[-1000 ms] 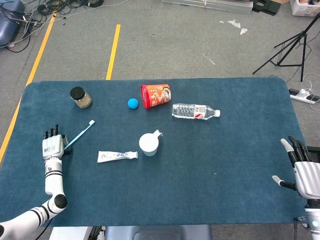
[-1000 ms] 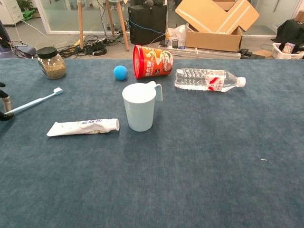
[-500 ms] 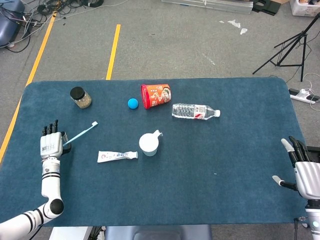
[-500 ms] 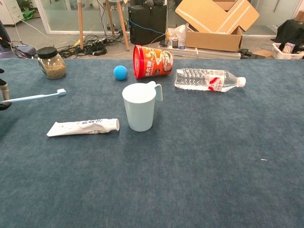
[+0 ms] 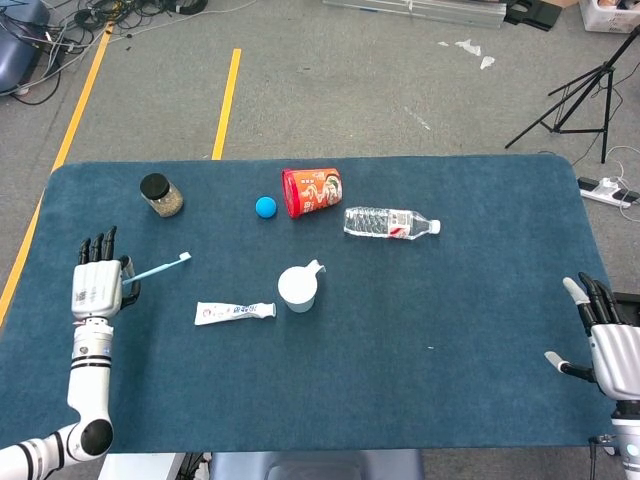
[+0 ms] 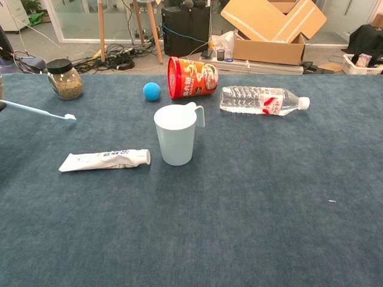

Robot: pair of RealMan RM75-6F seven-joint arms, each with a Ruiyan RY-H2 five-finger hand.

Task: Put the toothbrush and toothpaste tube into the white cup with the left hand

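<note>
The left hand (image 5: 97, 290) grips the handle end of the light-blue toothbrush (image 5: 160, 267), lifted clear of the blue worktop (image 5: 430, 300). The white toothpaste tube (image 5: 235, 312) lies flat just left of the upright white cup (image 5: 297, 288). The right hand (image 5: 605, 335) hovers open, fingers spread, at the worktop's right edge.

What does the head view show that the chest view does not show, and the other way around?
Only the head view shows the left hand, which holds the toothbrush by its handle end, and the right hand, open and holding nothing at the table's near right edge. It also shows yellow floor lines. Only the chest view shows the cardboard box behind the table. Both share the toothbrush, toothpaste tube, upright white cup, blue ball, red tub on its side, lying water bottle and glass jar.
</note>
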